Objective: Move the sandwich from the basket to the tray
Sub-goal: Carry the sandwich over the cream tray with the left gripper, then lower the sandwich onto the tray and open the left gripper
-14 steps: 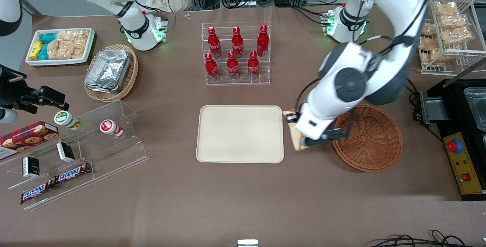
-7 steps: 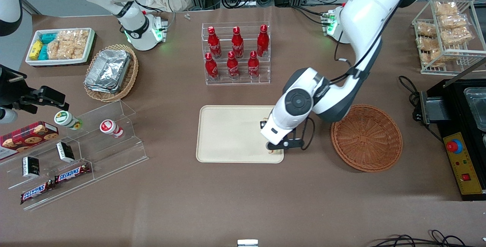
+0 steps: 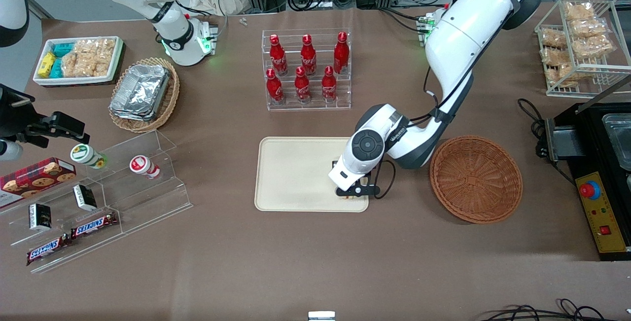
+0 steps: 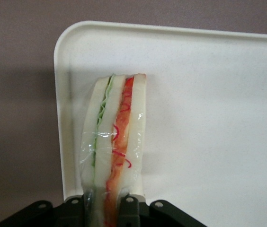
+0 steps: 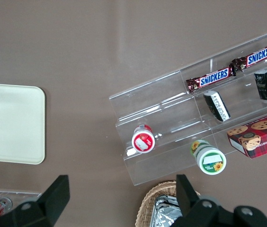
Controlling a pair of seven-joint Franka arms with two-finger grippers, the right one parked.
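Observation:
The clear-wrapped sandwich [image 4: 117,137], white bread with a red-orange stripe and a green one, stands on edge between the fingers of my left gripper [image 4: 107,204], which is shut on it. It hangs over the cream tray [image 4: 209,118] near a rounded corner. In the front view the gripper [image 3: 352,192] is low over the tray [image 3: 296,173], at the corner nearest the camera on the side toward the round reddish-brown basket [image 3: 475,178]. The arm hides the sandwich there. Nothing shows inside the basket.
A rack of red bottles [image 3: 306,72] stands farther from the camera than the tray. Toward the parked arm's end are a clear snack stand [image 3: 98,188], a tan basket of foil trays [image 3: 143,94] and a white snack bin [image 3: 79,59]. A black machine [image 3: 599,173] sits beside the basket.
The left arm has swung from the basket's rim over onto the tray, carrying the sandwich, and has moved a little farther in over the last half second.

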